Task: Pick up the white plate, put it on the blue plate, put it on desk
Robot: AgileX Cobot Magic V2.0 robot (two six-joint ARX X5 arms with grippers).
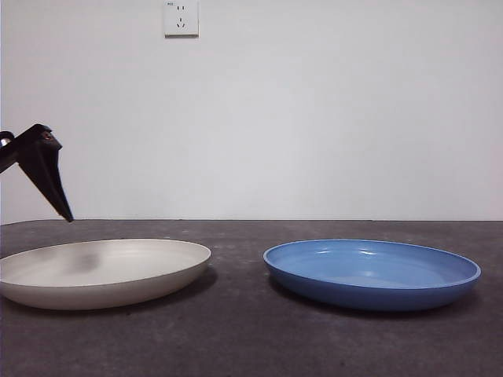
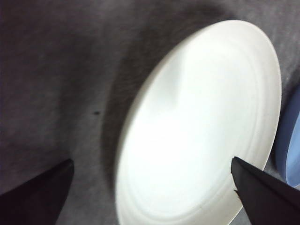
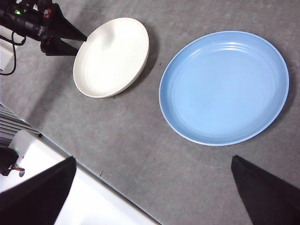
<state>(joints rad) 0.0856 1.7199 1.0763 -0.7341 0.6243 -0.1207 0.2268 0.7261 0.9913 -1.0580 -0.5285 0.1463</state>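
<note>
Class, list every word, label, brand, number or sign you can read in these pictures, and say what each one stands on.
None can be read.
Wall socket: a tiny mark in its top corner, too small to read.
White plate, blue plate, desk: no text.
Left gripper and right gripper: no lettering visible.

White plate [image 1: 102,271]: round, shallow, matte cream-white, plain smooth rim; lies flat and upright on the desk [image 1: 236,338].
Blue plate [image 1: 372,272]: round, shallow, glossy mid-blue (faint concentric rings inside); flat on the desk beside the white plate, a clear gap between them.
Desk: dark grey-brown, mottled, matte.
</note>
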